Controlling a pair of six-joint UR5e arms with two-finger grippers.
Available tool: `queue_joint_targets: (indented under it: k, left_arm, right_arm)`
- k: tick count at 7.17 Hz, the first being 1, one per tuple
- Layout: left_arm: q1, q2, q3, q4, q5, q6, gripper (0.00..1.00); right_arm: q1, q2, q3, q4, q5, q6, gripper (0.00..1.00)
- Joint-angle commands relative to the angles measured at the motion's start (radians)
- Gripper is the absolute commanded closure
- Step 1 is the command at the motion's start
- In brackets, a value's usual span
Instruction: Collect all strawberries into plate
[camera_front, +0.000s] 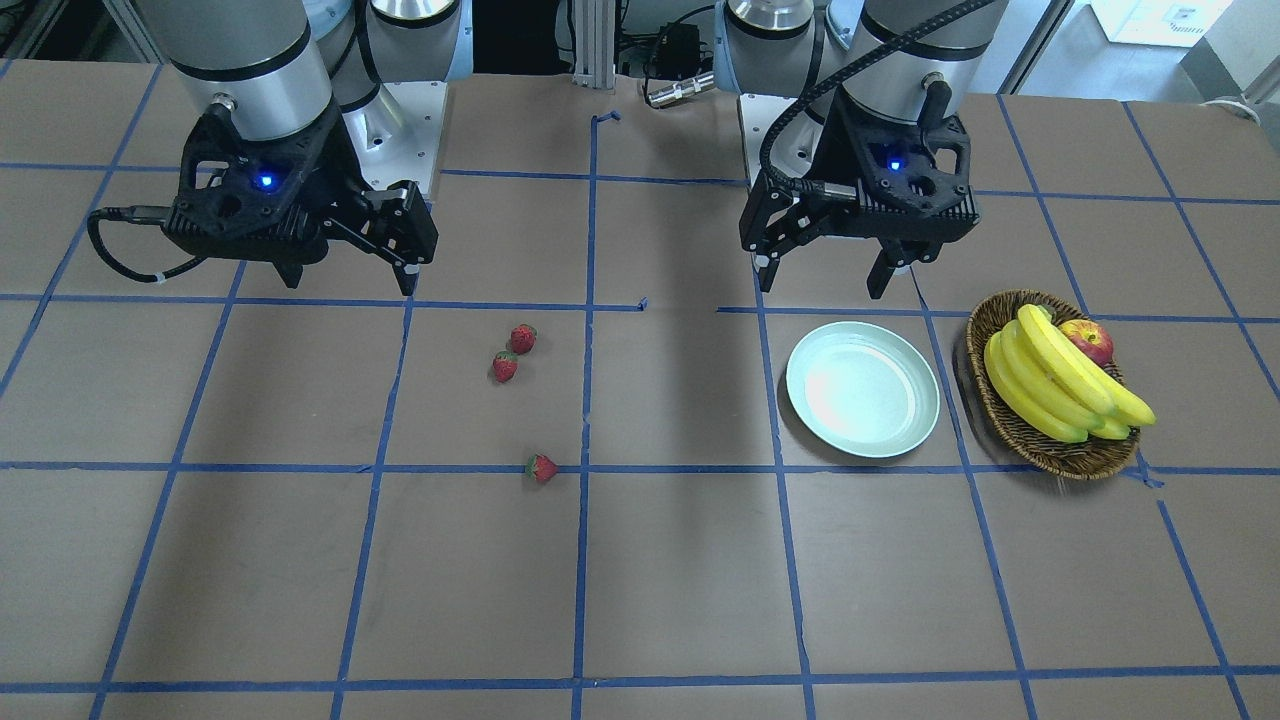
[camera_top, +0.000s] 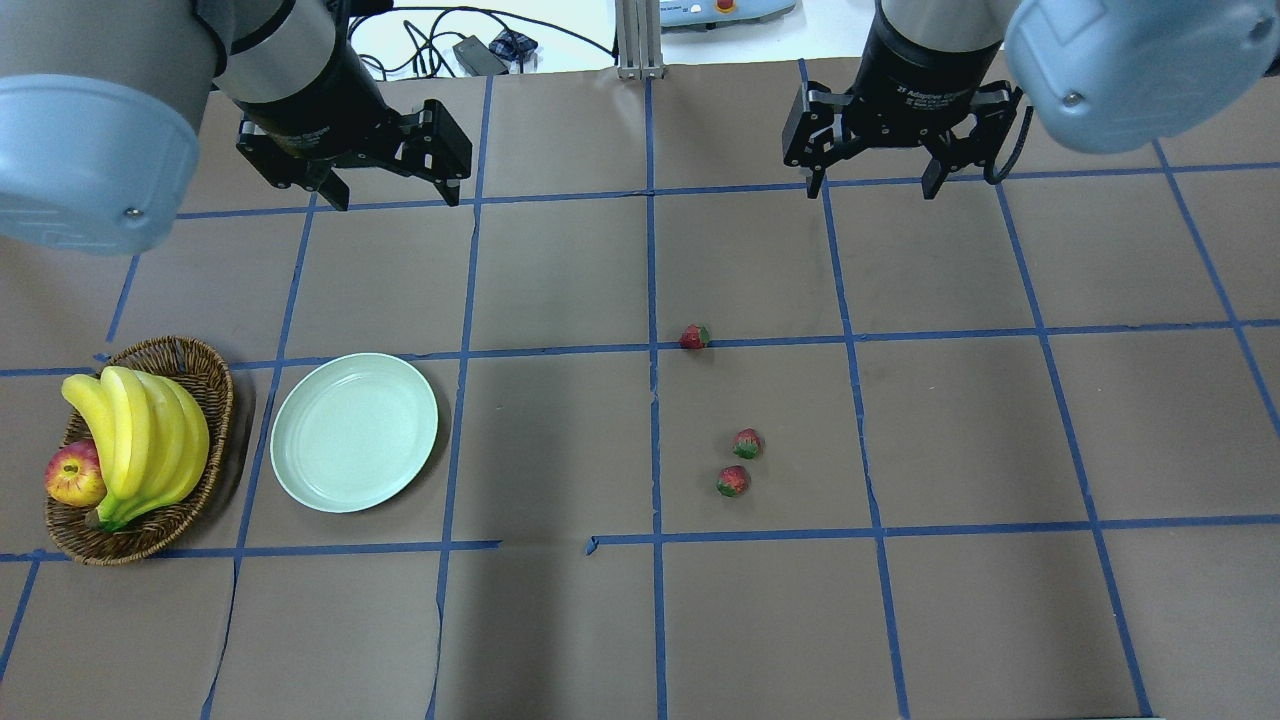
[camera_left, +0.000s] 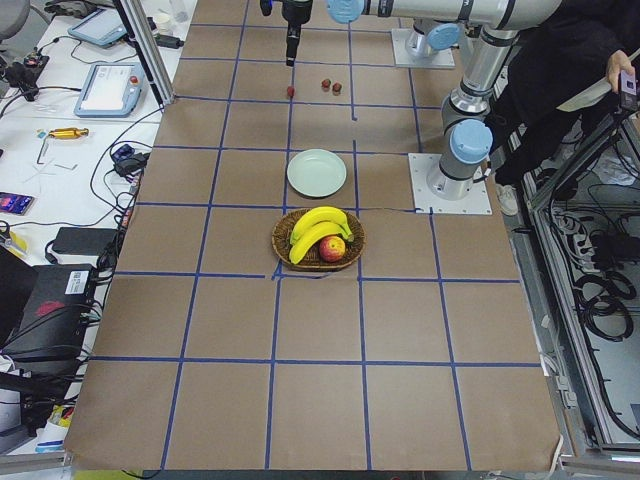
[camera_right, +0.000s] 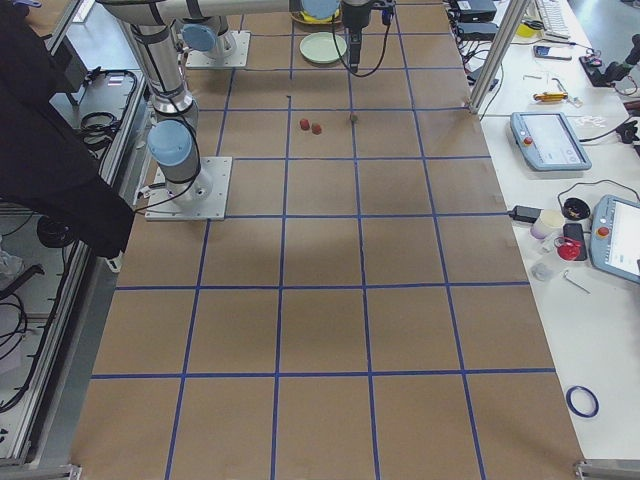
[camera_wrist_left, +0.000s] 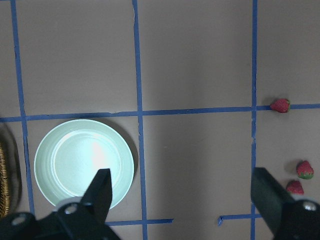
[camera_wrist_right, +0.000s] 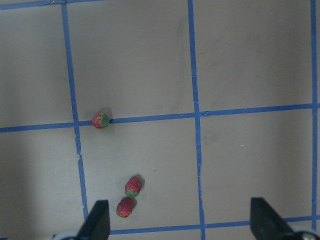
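Any lettering on the right gripper (camera_top: 868, 172) body is too small to read.

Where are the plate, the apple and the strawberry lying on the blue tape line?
plate (camera_top: 354, 432): overhead view, bare centre.
apple (camera_top: 75, 474): overhead view, red side, in the basket.
strawberry on the tape line (camera_top: 694, 337): overhead view, red body.

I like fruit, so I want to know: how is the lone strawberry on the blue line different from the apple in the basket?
The lone strawberry is tiny and dark red with a green leafy cap; the apple is much bigger, red blending into yellow. The strawberry lies bare on the table, right on a blue tape line; the apple sits in the wicker basket, touching the bananas. Both are reddish fruit, and neither is on the plate.
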Motion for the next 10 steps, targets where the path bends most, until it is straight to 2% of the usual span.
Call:
queue_joint_targets:
  k: [1,10]
  left_arm:
    - [-0.002,-0.001,-0.005,0.0,-0.002,0.0,0.0]
    - [-0.002,-0.011,-0.01,0.0,0.021,0.002,0.0]
  right_arm:
    - [0.0,-0.001,0.003,0.002,0.001,0.002,0.0]
    - [0.0,-0.006,0.001,0.002,0.003,0.0,0.0]
